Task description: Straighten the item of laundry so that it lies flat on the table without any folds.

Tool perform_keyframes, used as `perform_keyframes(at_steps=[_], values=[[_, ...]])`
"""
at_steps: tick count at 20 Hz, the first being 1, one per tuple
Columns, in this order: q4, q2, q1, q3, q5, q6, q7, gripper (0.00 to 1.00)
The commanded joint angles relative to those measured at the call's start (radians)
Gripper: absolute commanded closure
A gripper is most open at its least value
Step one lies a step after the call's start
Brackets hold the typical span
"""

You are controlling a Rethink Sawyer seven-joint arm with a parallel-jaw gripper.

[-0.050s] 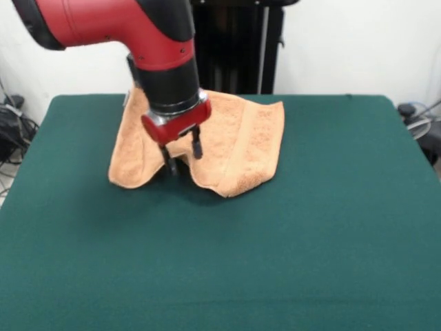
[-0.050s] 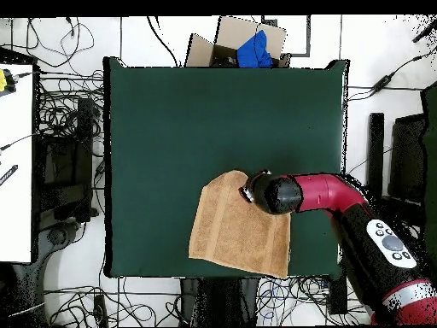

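Overhead view gives you the table (image 2: 171, 128) first: a big rectangle of dark green felt-like cloth. At about 5 o'clock on it lies the orange-tan terry hand towel (image 2: 235, 235), a rough square with one corner rounded over toward 12 o'clock and a flat woven band running near one edge. The red and black arm (image 2: 329, 192) reaches in from 4 o'clock. From the front you see the towel's near edge doubled under in soft folds, not lying flat. The gripper (image 1: 182, 158) stands at that folded edge, its two dark fingers (image 1: 197, 146) fully apart, tips down in the air above the table; they do not pinch the towel.
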Motion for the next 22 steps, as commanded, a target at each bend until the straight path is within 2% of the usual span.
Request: perform_keyframes(at_steps=[1, 12, 22], values=[[-0.183, 0.092, -0.014, 0.012, -0.106, -0.01, -0.156, 0.0], [-0.372, 0.229, -0.067, 0.093, -0.13, 0.093, -0.424, 0.0], [-0.382, 0.265, -0.072, 0.055, -0.105, 0.059, -0.491, 0.0]])
